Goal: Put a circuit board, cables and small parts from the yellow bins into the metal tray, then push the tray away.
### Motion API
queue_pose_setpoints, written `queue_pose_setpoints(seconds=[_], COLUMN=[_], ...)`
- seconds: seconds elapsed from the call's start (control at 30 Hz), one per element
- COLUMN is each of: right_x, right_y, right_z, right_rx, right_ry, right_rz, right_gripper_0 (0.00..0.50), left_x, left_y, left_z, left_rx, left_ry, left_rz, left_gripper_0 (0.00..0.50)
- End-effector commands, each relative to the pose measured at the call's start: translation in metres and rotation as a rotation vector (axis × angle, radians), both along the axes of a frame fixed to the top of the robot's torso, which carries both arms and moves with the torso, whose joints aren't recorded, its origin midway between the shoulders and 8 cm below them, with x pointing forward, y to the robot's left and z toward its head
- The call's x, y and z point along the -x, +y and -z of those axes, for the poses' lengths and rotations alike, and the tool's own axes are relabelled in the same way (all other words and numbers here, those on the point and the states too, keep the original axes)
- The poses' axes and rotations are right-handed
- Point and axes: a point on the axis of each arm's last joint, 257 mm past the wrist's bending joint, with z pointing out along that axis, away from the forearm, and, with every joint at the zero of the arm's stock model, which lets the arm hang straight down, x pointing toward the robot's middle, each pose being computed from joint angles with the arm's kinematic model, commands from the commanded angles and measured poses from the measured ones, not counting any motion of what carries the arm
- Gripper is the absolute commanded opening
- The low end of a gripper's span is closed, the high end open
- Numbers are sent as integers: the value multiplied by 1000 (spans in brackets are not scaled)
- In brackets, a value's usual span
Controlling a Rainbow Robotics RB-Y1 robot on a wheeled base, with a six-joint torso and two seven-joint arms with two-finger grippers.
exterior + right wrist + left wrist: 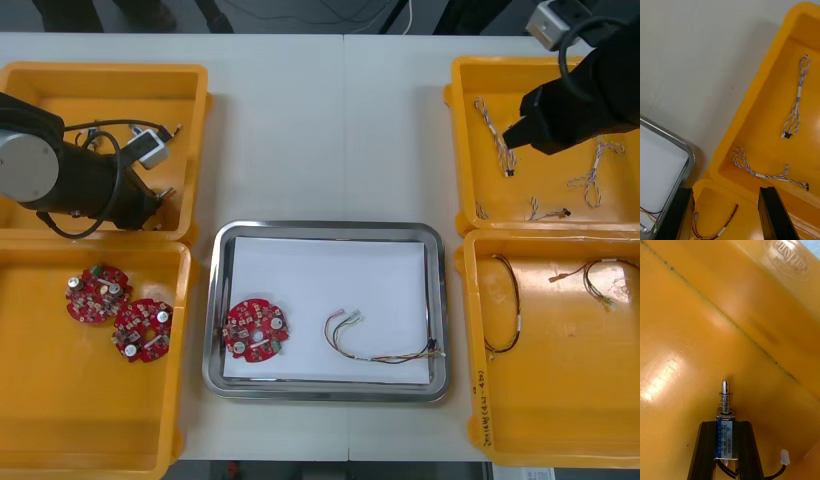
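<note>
With the metal tray as the clock's centre on the tabletop, its white floor carries a round red circuit board toward 8 o'clock. A red and yellow cable lies toward 4 o'clock, and the two are apart.

At 8 o'clock from the tray, the near left yellow bin holds two more boards, just beside each other. At 4 o'clock, the near right yellow bin holds a black cable and thin red and yellow cables.

Farther off, at 10 o'clock, the left tool is down inside the far left yellow bin. Its fingers are set narrowly on a small metal part, whose sprung pin sticks out past the fingertips over the bin floor.

At 2 o'clock, the right tool hangs over the wall between the two right bins, fingers wide with nothing between them. Twisted blue and white cables lie on the floor of the far right yellow bin, beyond the fingers.
</note>
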Motion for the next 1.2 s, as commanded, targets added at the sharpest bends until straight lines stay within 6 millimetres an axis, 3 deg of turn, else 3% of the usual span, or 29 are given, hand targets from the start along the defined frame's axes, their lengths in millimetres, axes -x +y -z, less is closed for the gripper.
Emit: queue_pose_setpoints(seconds=[0.03,0.23,0.5,0.93,1.2], right_x=[-17,-28,-35,-44,-55], right_y=[-42,-83,-113,-136,-134], right_z=[-25,-17,-14,-1,18], right_rx=[13,20,-1,-33,-94], right_ry=[-49,-17,16,64,101], right_rz=[126,252,343,428,457], right_gripper_0=[500,500,500,500,500], left_x=[1,2,3,3,2], left_y=[20,23,28,26,27], left_z=[-7,-20,-44,-52,-58], left_rx=[-73,-74,-66,-43,-40], left_ry=[-13,8,31,32,27], left_rz=[33,28,17,16,11], left_gripper_0=[0,0,0,0,0])
